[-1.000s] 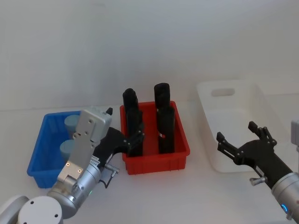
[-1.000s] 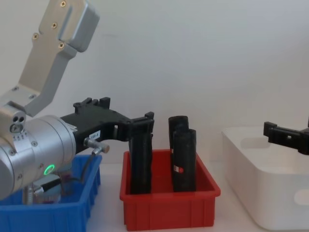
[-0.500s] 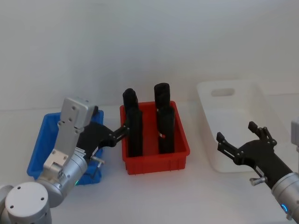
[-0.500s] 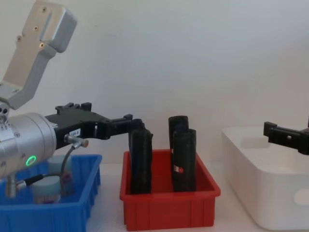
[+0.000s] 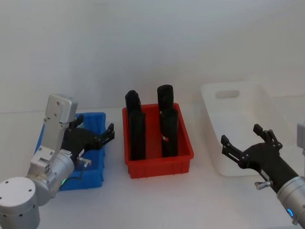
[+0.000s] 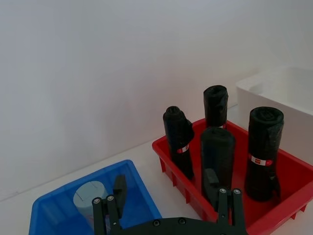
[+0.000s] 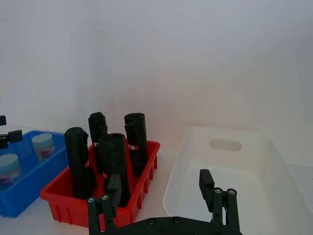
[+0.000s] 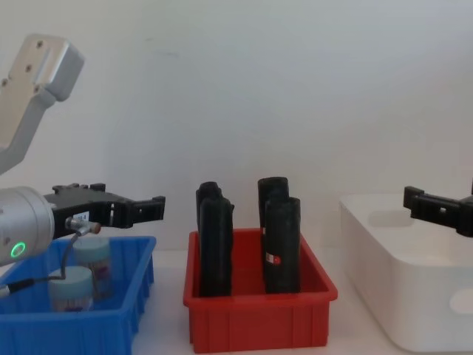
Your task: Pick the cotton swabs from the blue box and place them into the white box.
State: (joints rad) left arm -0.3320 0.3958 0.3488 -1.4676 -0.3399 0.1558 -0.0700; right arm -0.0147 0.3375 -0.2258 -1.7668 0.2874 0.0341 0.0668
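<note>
Two cotton swabs jars (image 8: 94,265) (image 8: 72,292) with pale blue lids stand in the blue box (image 8: 111,325) at the left. My left gripper (image 8: 148,209) hovers open above that box's right side, empty, its fingers pointing toward the red bin. In the left wrist view one jar (image 6: 88,196) sits in the blue box (image 6: 142,198) beyond the open left gripper (image 6: 165,188). The white box (image 5: 267,102) stands at the right. In front of it my right gripper (image 5: 248,143) hangs open with nothing in it; the right wrist view shows the white box (image 7: 234,166) past it.
A red bin (image 5: 181,157) holding several tall black rolls (image 5: 167,119) stands between the blue box (image 5: 95,164) and the white box. A plain white wall runs behind the table. Bare tabletop lies in front of the bins.
My left arm has swung left, from beside the red bin's black rolls to above the blue box, uncovering the jars in the chest view. The right arm has not moved.
</note>
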